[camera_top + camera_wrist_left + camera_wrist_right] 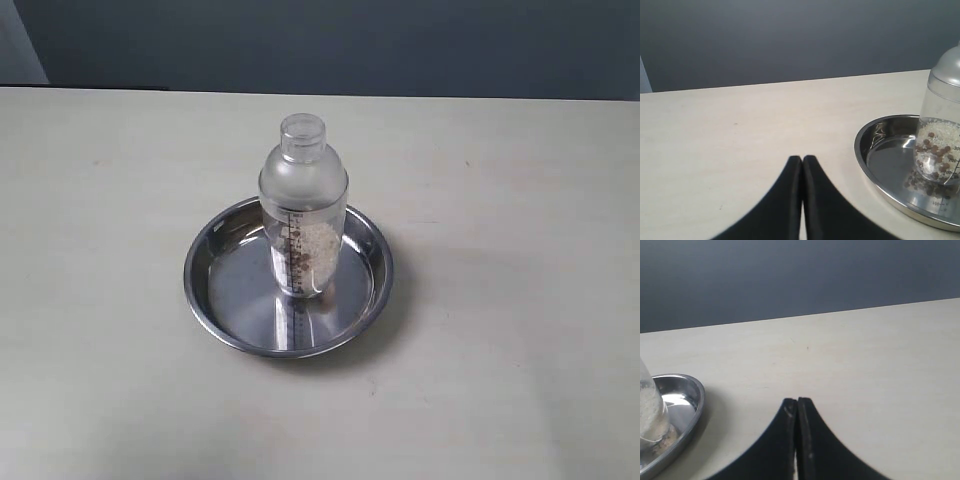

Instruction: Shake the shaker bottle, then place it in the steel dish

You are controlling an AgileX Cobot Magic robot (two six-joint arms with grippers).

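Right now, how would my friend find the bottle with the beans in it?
Look at the pale table: near its middle sits a round shiny metal dish. Standing upright inside the dish is the bottle. It is the only tall see-through thing, with a small round cap, black marks down its side, and brown and white grains inside.

From above, the exterior view faces the steel dish [197,300]; both low wrist views share it.

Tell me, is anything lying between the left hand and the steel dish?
No. In the left wrist view, only bare table separates the shut left hand from the steel dish.
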